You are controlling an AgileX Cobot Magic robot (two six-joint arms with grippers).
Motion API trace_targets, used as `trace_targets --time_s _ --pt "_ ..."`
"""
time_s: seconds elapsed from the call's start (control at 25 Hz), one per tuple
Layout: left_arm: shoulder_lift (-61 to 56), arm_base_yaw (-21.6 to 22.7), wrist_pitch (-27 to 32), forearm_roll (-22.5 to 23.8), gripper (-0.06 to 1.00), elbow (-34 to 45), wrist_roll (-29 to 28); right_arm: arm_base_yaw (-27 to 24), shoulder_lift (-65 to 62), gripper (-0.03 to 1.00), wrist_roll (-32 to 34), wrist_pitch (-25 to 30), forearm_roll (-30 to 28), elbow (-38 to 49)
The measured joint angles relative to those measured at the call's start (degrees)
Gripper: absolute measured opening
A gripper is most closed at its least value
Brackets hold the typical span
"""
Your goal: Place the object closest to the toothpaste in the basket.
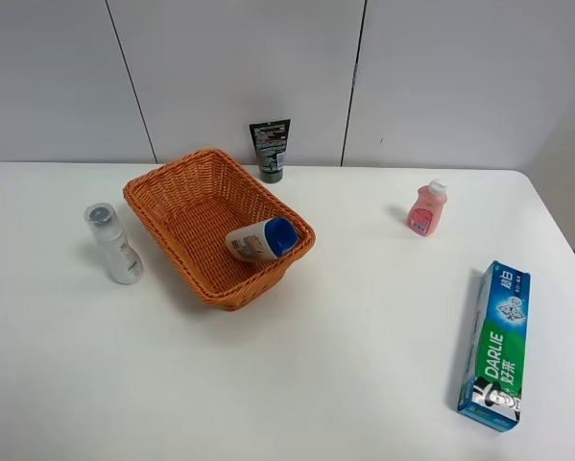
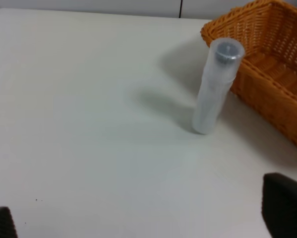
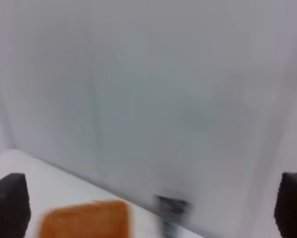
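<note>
The toothpaste [image 1: 496, 347] is a green and blue Darlie box lying at the front right of the table. The object nearest to it is a small pink bottle [image 1: 427, 208] with a white cap, standing upright further back. The wicker basket [image 1: 172, 197] sits left of centre and holds a white bottle with a blue cap [image 1: 262, 239] lying on its side. Neither gripper shows in the exterior high view. My left gripper [image 2: 143, 218] is open and empty above bare table. My right gripper [image 3: 150, 206] is open and empty, raised and facing the back wall. Its view is blurred.
A clear bottle with a grey cap [image 1: 114, 245] stands left of the basket, also in the left wrist view [image 2: 215, 87] beside the basket's rim [image 2: 257, 69]. A dark green tube [image 1: 270, 151] stands behind the basket by the wall, blurred in the right wrist view [image 3: 170, 208].
</note>
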Motion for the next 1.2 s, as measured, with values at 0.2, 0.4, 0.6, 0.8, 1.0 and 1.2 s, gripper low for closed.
trace_targets --time_s 0.2,0.4,0.6,0.8,1.0,1.2 --pt "0.0 0.0 0.0 0.0 0.99 0.0 0.0 -15.2 -22.8 0.99 1.05 9.93 -4.64 15.88" --pt "0.0 0.0 0.0 0.0 0.99 0.0 0.0 -25.18 -41.29 0.99 2.04 22.31 -4.3 34.68" --pt "0.0 0.0 0.0 -0.05 0.99 0.0 0.0 -28.73 -51.75 0.99 3.61 27.85 -2.51 43.93" --pt "0.0 0.0 0.0 -0.05 0.99 0.0 0.08 -28.49 -51.81 0.99 4.23 27.52 -1.12 45.83" --pt "0.0 0.0 0.0 -0.05 0.99 0.0 0.08 -28.42 -51.81 0.99 4.36 26.94 -1.12 45.87" --pt "0.0 0.0 0.0 -0.05 0.99 0.0 0.08 -28.42 -51.81 0.99 4.41 26.94 -1.12 45.87"
